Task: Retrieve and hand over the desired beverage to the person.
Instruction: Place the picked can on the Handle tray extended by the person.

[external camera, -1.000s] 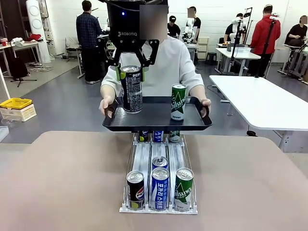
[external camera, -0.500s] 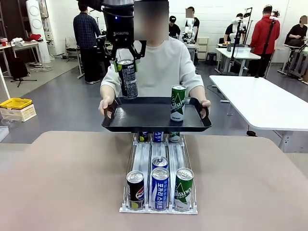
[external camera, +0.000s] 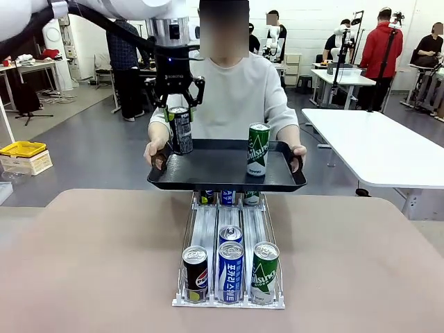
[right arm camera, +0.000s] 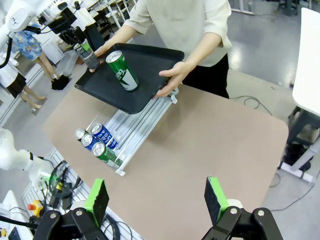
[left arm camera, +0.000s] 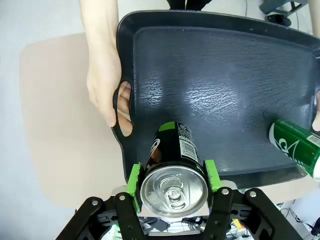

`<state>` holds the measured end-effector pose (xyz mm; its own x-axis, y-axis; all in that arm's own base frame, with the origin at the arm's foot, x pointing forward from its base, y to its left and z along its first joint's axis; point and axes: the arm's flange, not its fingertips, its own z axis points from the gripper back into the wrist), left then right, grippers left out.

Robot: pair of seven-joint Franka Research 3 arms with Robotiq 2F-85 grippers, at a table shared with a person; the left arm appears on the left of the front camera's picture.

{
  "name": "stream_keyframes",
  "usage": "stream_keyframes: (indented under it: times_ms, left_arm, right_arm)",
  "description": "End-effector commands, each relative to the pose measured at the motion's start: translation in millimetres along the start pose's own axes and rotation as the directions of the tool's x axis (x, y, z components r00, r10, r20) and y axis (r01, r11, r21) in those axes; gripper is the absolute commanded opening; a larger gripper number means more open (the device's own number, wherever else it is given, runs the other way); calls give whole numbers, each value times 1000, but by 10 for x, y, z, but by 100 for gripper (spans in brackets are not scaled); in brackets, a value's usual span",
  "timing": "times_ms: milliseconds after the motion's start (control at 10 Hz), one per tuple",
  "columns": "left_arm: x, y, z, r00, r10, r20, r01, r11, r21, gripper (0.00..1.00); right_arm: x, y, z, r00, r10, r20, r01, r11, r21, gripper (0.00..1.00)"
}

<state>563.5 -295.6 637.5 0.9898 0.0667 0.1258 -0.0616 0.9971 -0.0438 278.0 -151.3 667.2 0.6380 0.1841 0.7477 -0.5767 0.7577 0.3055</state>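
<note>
Two cans concern the tray (external camera: 208, 182): a green can (external camera: 257, 148) standing upright near its right edge, and a dark can (external camera: 181, 130) held by the left gripper (external camera: 179, 111) near its left edge. The green fingers (left arm camera: 133, 179) are clamped on the dark can just below its rim. Whether its base touches the tray cannot be told from the front view. The person (external camera: 236, 90) carries the tray by both handles, beyond the desk's (external camera: 90, 257) far edge, above the far end of the rack (external camera: 229, 229).

Risks noted:
- Release before the base is seated would drop the can; it could topple or roll off the near left edge.
- The tray is hand-held; downward push from the arm could tilt it and upset the green can.
- The person's hand (left arm camera: 105, 75) grips the left handle just beside the can; a sideways drift could strike it.

Right gripper (right arm camera: 156, 200) hangs spread and empty, well clear above the desk.
</note>
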Motion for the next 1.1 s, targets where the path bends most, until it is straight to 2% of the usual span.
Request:
stream_keyframes:
  times_ms: [0,200,300,800,1000]
  left_arm:
    - [-26,-48,-3,1000,22,13,-23,1000,4,59]
    - [-117,-71,35,997,42,63,-43,999,7,59]
    - [-12,-32,-73,1000,7,-10,-7,1000,4,59]
    - [-12,-32,-73,1000,7,-10,-7,1000,4,59]
    - [51,-75,-213,999,23,-25,-23,1000,-2,59]
  right_arm:
    - [27,-19,-5,1000,-2,-6,2,1000,-4,100]
    - [27,-19,-5,1000,-2,-6,2,1000,-4,100]
    - [27,-19,-5,1000,-2,-6,2,1000,-4,100]
    - [27,-19,-5,1000,-2,-6,2,1000,-4,100]
    - [27,-19,-5,1000,-2,-6,2,1000,-4,100]
